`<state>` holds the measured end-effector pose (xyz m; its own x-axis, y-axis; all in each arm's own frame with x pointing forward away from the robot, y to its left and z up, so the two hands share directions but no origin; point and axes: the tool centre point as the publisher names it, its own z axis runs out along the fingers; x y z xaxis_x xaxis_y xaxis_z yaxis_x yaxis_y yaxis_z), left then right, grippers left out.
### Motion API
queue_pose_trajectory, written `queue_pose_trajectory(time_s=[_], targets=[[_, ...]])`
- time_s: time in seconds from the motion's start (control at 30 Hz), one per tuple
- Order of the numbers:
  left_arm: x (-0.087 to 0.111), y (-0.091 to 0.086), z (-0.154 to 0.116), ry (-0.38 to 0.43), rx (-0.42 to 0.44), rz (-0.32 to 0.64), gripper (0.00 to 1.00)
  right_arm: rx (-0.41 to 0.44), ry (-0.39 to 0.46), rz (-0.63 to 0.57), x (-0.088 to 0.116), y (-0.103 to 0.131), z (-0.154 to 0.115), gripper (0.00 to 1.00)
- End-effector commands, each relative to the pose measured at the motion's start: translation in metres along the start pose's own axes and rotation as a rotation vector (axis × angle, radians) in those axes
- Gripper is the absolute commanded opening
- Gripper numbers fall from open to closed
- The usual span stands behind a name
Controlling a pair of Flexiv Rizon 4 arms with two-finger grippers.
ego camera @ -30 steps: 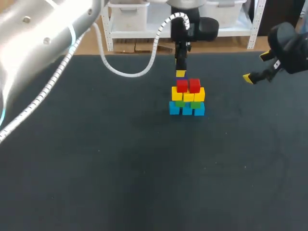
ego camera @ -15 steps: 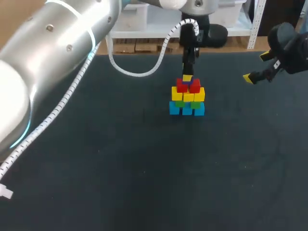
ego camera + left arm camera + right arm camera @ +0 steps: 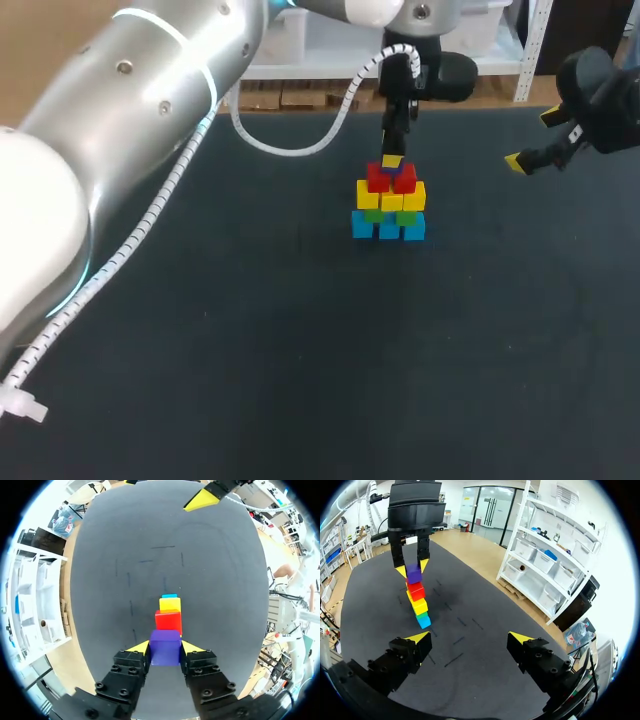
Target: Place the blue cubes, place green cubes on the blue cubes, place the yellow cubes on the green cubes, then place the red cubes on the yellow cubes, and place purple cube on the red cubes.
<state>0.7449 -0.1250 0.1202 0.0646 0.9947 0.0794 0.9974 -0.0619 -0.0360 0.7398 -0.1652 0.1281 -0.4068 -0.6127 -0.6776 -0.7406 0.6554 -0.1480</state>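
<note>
Snugly, left hand (image 3: 165, 649) pinches the purple cube (image 3: 165, 644).

The left arm (image 3: 150, 130) comes in from the left and stretches to the table's far middle. Its left gripper (image 3: 392, 160) points straight down, both fingers pressed against a purple cube (image 3: 165, 646). The right arm (image 3: 600, 95) hangs at the far right, and its right gripper (image 3: 470, 638) is spread wide.

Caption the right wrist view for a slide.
Left gripper holds the purple cube on the red cubes; right gripper open nearby.
</note>
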Motion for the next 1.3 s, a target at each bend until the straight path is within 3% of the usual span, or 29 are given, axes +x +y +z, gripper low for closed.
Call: queue_pose_trajectory(time_s=[0.03,0.27,0.33,0.37,0.4,0.5,0.53,0.6,0.87,1.3], targets=[[-0.003,0.011,0.001,0.015,0.030,-0.005,0.00,-0.003,-0.001,0.000,0.000,-0.001,0.000,1.00],[-0.002,0.012,0.002,0.008,0.027,-0.019,0.00,-0.003,-0.001,0.000,0.000,-0.001,0.000,1.00],[-0.002,0.012,0.002,0.006,0.030,-0.019,0.10,-0.003,-0.001,0.000,0.000,-0.001,0.000,1.00],[-0.003,0.011,0.002,0.006,0.031,-0.019,0.10,-0.003,-0.001,0.000,0.000,-0.001,0.000,1.00],[-0.003,0.010,0.002,0.005,0.032,-0.015,0.24,-0.003,-0.001,0.000,0.000,-0.001,0.000,1.00],[-0.004,0.009,0.002,0.000,0.037,-0.010,0.47,-0.003,-0.001,0.000,0.000,-0.001,0.000,1.00],[-0.004,0.009,0.001,-0.001,0.039,-0.008,0.68,-0.003,-0.001,0.000,0.000,-0.001,0.000,1.00],[-0.004,0.008,0.000,-0.003,0.043,-0.006,0.98,-0.003,-0.001,0.000,0.000,-0.001,0.000,1.00],[-0.004,0.001,-0.006,-0.024,0.042,0.013,1.00,-0.003,-0.001,0.000,0.000,-0.001,0.000,1.00],[0.026,-0.004,-0.036,-0.160,-0.100,-0.066,1.00,-0.003,-0.001,0.000,0.000,-0.001,0.000,1.00]])
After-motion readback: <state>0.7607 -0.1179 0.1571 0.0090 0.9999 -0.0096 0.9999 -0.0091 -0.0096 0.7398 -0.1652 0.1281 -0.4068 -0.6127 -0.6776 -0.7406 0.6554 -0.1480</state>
